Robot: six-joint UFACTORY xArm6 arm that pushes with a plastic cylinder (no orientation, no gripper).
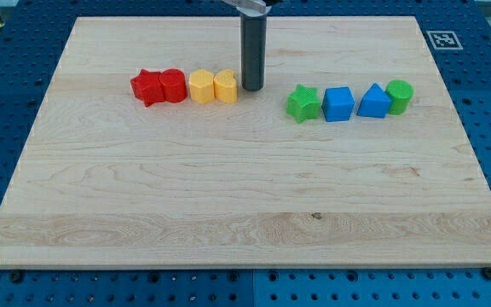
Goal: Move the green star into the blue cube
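The green star [303, 103] lies on the wooden board [245, 196], right of centre near the view's top. The blue cube [338, 104] sits just to its right, with a narrow gap or light contact between them. My tip [252, 88] is the lower end of a dark upright rod. It stands to the left of the green star, about a block's width away, and right next to the yellow heart-like block [226, 86].
A red star [147, 87], a red cylinder-like block [173, 85] and a yellow hexagon [201, 86] form a row left of my tip. A blue triangular block [373, 101] and a green cylinder [399, 95] lie right of the blue cube.
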